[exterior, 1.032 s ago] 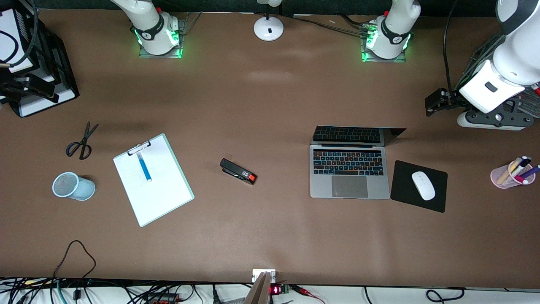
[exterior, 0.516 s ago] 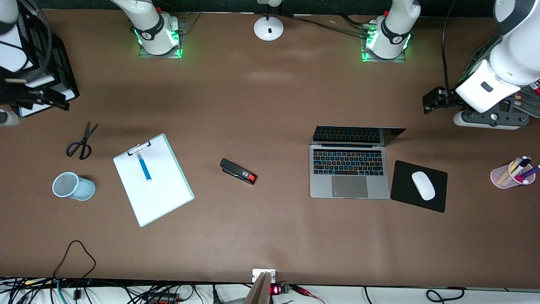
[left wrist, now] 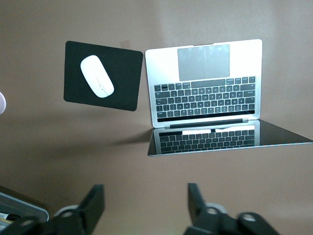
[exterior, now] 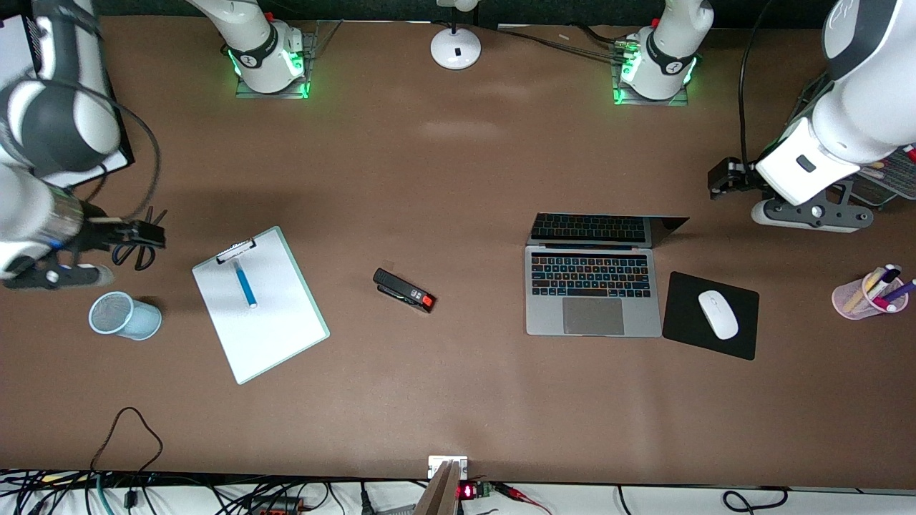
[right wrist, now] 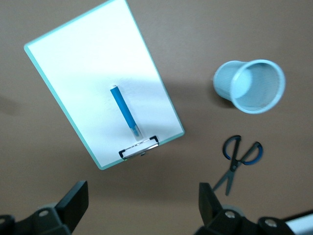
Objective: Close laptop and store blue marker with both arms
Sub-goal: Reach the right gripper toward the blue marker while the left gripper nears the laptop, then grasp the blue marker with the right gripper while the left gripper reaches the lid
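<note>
**Laptop open, marker on clipboard, both arms aloft**

Nearest the front camera lies the clipboard (exterior: 260,304), toward the right arm's end of the desk (exterior: 458,400). The marker (exterior: 245,283) rests on its white sheet, just below the metal clip, touching nothing else. Beside the clipboard, closer to the desk's end, a pale blue mesh cup (exterior: 123,315) stands upright (its open mouth shows in the right wrist view).

Toward the left arm's end sits the laptop (exterior: 592,293), lid up, keys and trackpad showing. A black mouse pad (exterior: 708,315) lies just beside it with a white mouse (exterior: 718,313) on top. At the desk's end a pink cup (exterior: 867,297) holds pens. Between clipboard and laptop, apart from both, lies a stapler (exterior: 403,290).

A little farther back, the scissors (exterior: 136,247) lie near the clipboard's clip end. The right gripper (exterior: 143,234) hangs over them, jaws spread wide and holding nothing.

The left gripper (exterior: 719,182) hangs over bare desk, off the laptop's lid corner toward the left arm's end. Its jaws stand apart, with nothing between them.

Farthest back a white lamp base (exterior: 456,48) stands between the two arm bases.
</note>
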Robot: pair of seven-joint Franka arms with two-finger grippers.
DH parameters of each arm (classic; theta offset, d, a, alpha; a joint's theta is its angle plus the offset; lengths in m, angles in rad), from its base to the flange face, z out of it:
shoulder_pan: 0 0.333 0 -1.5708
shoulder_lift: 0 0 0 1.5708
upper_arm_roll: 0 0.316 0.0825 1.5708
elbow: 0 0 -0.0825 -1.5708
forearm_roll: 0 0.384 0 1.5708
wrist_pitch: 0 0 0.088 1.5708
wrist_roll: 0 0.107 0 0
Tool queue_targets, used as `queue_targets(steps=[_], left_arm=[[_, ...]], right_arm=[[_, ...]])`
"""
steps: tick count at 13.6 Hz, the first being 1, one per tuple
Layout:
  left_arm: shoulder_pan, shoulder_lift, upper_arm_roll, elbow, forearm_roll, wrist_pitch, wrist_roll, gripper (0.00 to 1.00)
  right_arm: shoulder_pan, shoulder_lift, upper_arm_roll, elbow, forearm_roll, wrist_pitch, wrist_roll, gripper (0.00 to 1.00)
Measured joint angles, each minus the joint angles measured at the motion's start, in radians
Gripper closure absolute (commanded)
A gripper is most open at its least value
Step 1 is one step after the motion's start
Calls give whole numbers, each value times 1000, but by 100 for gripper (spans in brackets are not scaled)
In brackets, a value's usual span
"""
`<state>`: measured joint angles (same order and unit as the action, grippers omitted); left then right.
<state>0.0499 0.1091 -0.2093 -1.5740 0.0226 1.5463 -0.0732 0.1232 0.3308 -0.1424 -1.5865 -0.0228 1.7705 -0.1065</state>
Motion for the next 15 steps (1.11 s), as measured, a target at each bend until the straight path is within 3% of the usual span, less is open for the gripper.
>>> queue_targets(steps=[4,9,12,15], left_arm=[[-4,11,-3,21,0,-54,1,100],[-45,13,-16,26,-61,-164,-53,100],[-62,14,-85,26,-129,-192,-211,100],[-68,12,-197,-4,-139,-184,-318,100]], right_arm=[[36,121,2,0,0,104,-3,0],[73,255,3,-3,0,211,-72,0],[74,316,3,-3,4,267,-104,0],[73,357,4,-3,71,320,-149,0]])
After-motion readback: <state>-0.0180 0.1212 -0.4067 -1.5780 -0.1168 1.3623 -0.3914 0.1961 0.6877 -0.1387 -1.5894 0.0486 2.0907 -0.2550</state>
